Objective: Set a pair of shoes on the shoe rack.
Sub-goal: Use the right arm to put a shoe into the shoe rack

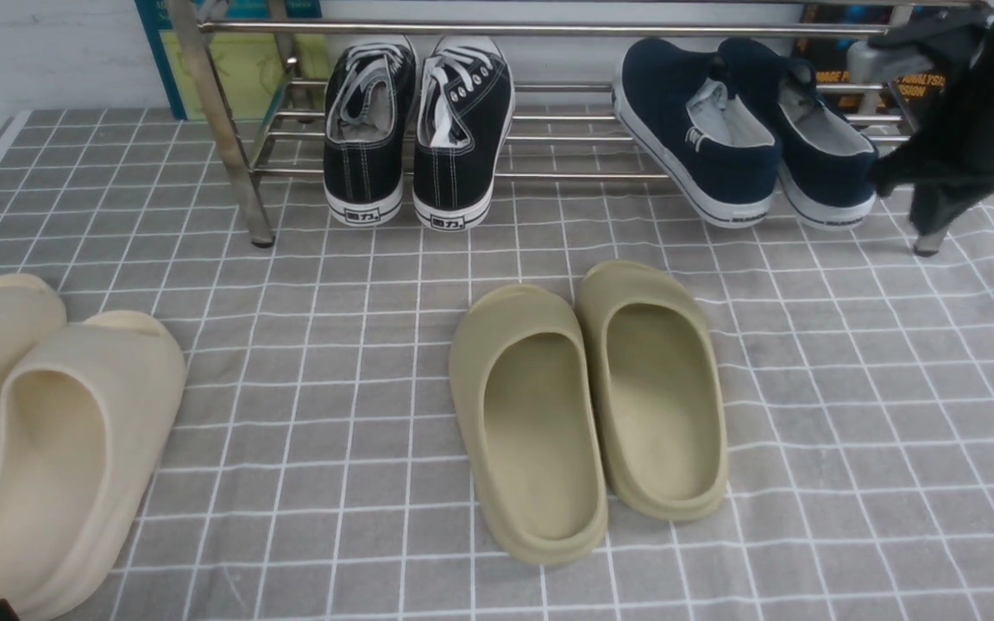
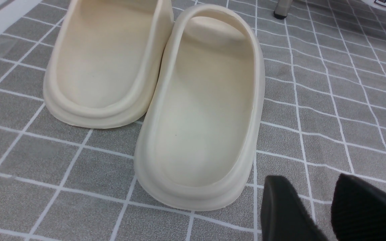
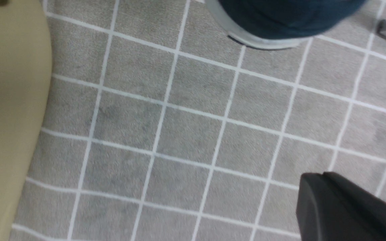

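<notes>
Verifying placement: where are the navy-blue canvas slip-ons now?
In the front view, the navy-blue canvas slip-on sneakers sit on the right half of the silver metal-tube shoe rack, right of the black lace-up sneakers.

Shiny metal shoe rack (image 1: 549, 28); matt canvas shoes (image 1: 721, 164)

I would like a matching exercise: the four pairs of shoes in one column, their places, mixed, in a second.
1 navy slip-on sneakers
2 black lace-up sneakers
3 olive foam slides
4 cream foam slides

a on the checked cloth, far left
b on the shoe rack, right part
c on the cloth, centre
d on the rack, left part

Pairs: 1-b; 2-d; 3-c; 4-a
</notes>
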